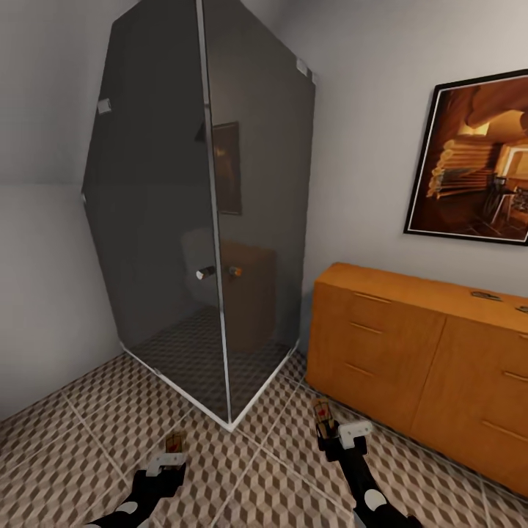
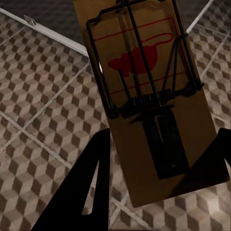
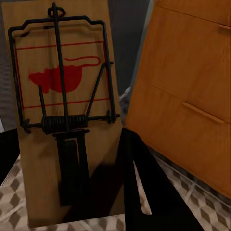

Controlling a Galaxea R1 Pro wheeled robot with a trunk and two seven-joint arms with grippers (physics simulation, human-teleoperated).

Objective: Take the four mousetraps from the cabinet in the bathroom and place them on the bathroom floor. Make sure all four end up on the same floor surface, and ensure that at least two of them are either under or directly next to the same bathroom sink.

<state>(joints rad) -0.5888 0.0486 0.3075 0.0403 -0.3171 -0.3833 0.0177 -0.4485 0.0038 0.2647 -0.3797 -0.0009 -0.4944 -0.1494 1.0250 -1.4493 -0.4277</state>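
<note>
Mousetraps were clamped one in your left gripper (image 1: 170,460) and one in your right gripper (image 1: 339,433), above the bathroom floor (image 1: 88,411) near the cabinet (image 1: 411,352), so carrying them to the sink seemed next

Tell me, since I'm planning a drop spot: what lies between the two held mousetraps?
In the head view, cube-patterned tile floor and the bottom corner of the glass shower lie between the left tan wooden mousetrap and the right one.
</note>
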